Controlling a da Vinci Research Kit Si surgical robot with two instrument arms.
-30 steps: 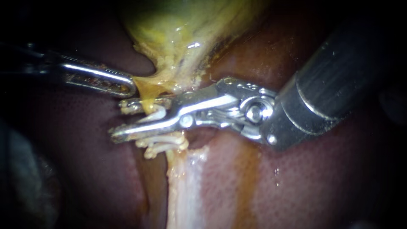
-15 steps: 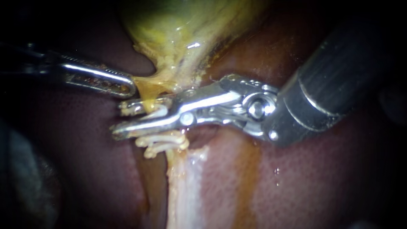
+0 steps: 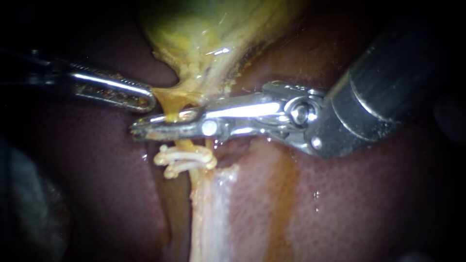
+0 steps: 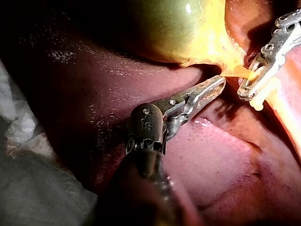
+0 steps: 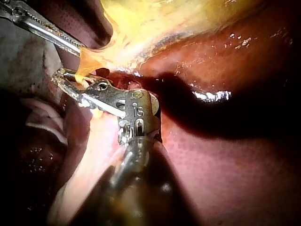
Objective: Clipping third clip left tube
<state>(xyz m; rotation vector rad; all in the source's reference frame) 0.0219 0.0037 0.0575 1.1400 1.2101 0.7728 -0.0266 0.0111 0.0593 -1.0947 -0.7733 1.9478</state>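
Note:
The left tube (image 3: 204, 213) runs pale from the gallbladder's neck (image 3: 204, 73) down over the liver. My right instrument (image 3: 141, 130) lies across it just under the neck, its jaws shut on the tube. Right below the jaws, white clips (image 3: 187, 159) sit on the same tube. My left instrument (image 3: 148, 99) holds a stretched yellow fold of the gallbladder neck (image 3: 167, 99) in shut jaws, just above the right jaws. In the left wrist view my left instrument (image 4: 218, 84) reaches the fold beside my right instrument (image 4: 247, 92). In the right wrist view my right instrument (image 5: 63, 79) clamps under the fold.
The green-yellow gallbladder (image 3: 208, 29) hangs above the jaws. Dark red liver (image 3: 364, 204) surrounds the tube, and an orange band (image 3: 281, 194) runs parallel to the tube on its right. White gauze (image 4: 23, 136) lies behind my left instrument's shaft.
My right instrument's jaws, open around the tube with a white clip between them a second ago, have closed together on the tube. The left instrument has held still.

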